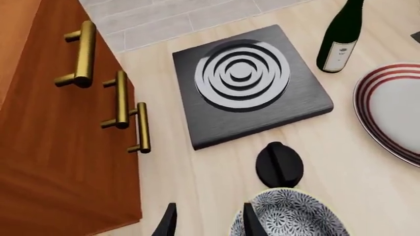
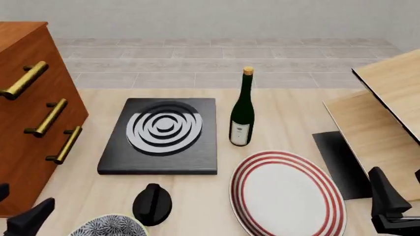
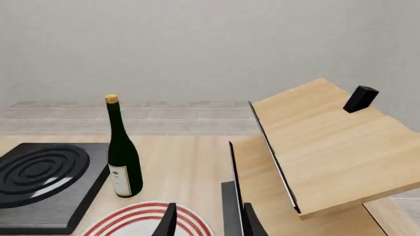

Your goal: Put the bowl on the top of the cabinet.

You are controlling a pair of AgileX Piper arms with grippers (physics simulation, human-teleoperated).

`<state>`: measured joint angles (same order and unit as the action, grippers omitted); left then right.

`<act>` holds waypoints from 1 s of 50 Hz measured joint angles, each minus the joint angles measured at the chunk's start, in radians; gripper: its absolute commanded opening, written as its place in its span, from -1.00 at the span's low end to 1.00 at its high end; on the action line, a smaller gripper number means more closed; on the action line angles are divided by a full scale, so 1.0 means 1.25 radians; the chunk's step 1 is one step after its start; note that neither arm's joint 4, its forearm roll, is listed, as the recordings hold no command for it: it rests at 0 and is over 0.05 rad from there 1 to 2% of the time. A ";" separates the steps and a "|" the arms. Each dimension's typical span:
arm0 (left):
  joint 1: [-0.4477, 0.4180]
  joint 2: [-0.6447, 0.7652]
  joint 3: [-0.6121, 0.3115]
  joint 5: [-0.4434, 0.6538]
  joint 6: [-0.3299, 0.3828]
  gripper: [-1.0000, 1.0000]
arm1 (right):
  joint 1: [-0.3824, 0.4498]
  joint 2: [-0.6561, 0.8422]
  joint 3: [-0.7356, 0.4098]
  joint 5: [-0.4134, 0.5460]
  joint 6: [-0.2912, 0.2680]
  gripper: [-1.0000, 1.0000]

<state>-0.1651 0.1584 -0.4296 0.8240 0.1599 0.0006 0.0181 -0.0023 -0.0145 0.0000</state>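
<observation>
Bowl [image 1: 295, 216] just beside left claw [image 1: 208, 221], one finger at rim; claw spread, grasping nothing.

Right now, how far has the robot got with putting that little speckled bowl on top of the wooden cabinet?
Nothing looks done yet. The small blue-and-white speckled bowl sits low at the table's near edge, beside the black knob-like object, not on the reddish-brown wooden cabinet. In hand: the left gripper is open beside the bowl's rim, gripping nothing. The right gripper is open near the red-ringed white plate. Left: grasp, lift, set it on top.
</observation>
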 measured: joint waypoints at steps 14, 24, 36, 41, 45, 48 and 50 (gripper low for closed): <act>-0.055 0.007 -0.048 0.104 -0.006 1.00 | 0.000 0.000 0.000 0.000 0.000 1.00; -0.107 0.020 -0.063 0.151 -0.016 1.00 | 0.000 0.000 0.000 0.000 0.000 1.00; -0.170 0.045 -0.074 0.183 -0.052 1.00 | 0.000 0.000 0.000 0.000 0.000 1.00; -0.190 0.055 -0.074 0.190 -0.064 1.00 | 0.000 0.000 0.000 0.000 0.000 1.00; -0.203 0.059 -0.071 0.194 -0.071 1.00 | 0.000 0.000 0.000 0.000 0.000 1.00; -0.210 0.061 -0.068 0.197 -0.074 1.00 | 0.000 0.000 0.000 0.000 0.000 1.00; -0.214 0.062 -0.066 0.199 -0.076 1.00 | 0.000 0.000 0.000 0.000 0.000 1.00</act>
<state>-0.4327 0.2353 -0.5118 1.0724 0.0654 0.0006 0.0182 -0.0023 -0.0145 0.0001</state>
